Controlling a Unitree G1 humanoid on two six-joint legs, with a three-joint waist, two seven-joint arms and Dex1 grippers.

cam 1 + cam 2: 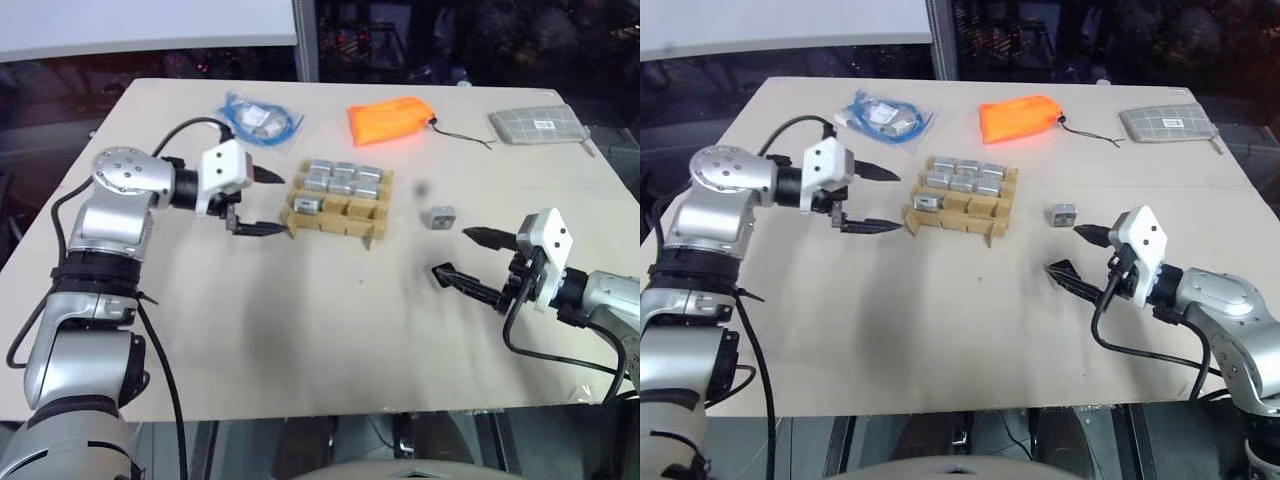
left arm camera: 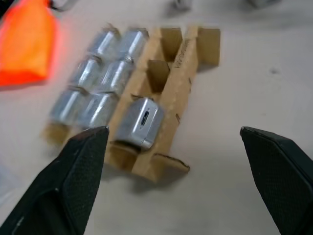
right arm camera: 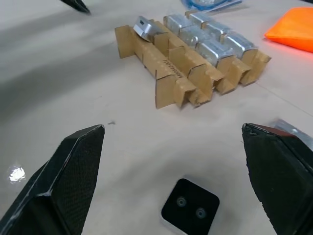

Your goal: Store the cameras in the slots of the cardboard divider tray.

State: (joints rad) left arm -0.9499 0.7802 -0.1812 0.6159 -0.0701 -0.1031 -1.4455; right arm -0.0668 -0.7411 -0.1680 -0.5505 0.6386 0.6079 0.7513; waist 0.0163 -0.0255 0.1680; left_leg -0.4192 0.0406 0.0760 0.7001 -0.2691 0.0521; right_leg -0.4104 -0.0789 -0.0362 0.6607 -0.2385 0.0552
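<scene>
The cardboard divider tray [image 1: 345,222] stands mid-table. Several silver cameras [image 1: 343,178] fill its two far rows, and one more camera [image 2: 139,122] leans tilted in the near row's left slot; the other two near slots are empty. A loose camera [image 1: 440,215] lies on the table right of the tray. Another small block with a black square face up [image 3: 190,212] lies on the table between my right fingers. My left gripper [image 1: 272,203] is open at the tray's left end, pointing at it. My right gripper [image 1: 452,252] is open, low over the table and aimed toward the tray.
An orange pouch [image 1: 392,120], a grey checked pouch [image 1: 540,125] and a clear bag of blue cable [image 1: 258,115] lie along the far side of the table [image 1: 300,330]. Bare tabletop stretches in front of the tray to the near edge.
</scene>
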